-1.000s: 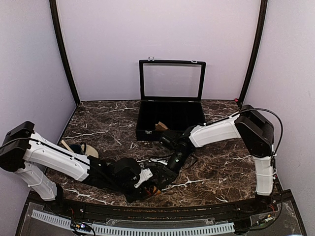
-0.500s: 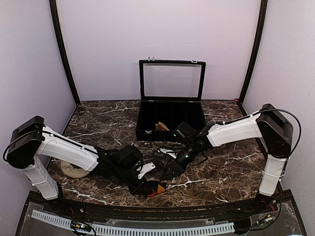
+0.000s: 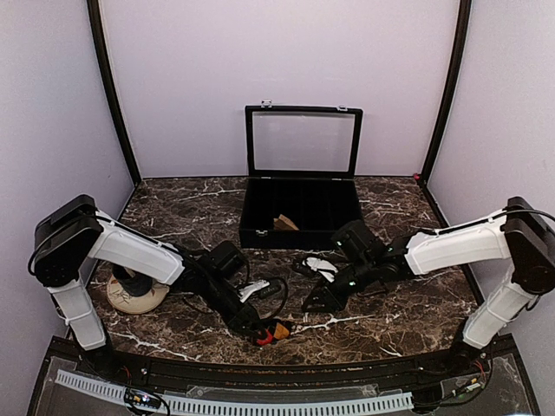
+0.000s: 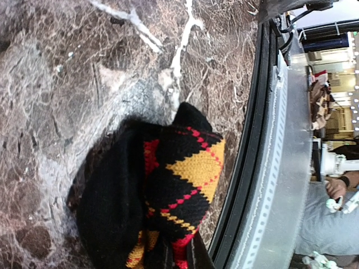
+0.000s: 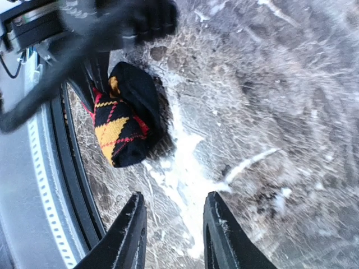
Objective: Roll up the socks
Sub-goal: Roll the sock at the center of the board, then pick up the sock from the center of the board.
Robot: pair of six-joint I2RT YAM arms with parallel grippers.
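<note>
The argyle sock (image 4: 179,174) is bunched into a black, red and yellow bundle on the marble near the table's front edge (image 3: 274,332). My left gripper (image 4: 179,260) is shut on its lower end; in the top view the left gripper (image 3: 262,328) lies low beside it. My right gripper (image 5: 174,238) stands open over bare marble, a short way from the argyle sock (image 5: 124,124), which it does not touch. From above, the right gripper (image 3: 314,302) is to the sock's right. A round tan object (image 3: 132,295) lies at the left, partly hidden by my left arm.
A black compartment case (image 3: 260,227) with its lid raised stands at the back centre, with a tan item (image 3: 283,223) in one compartment. The table's black front rail (image 4: 247,185) runs right beside the argyle sock. Purple walls close in the sides.
My right gripper has drawn back to the right, away from the argyle sock. The left arm has swung its elbow inward, uncovering the round tan object, and still holds the argyle sock.
</note>
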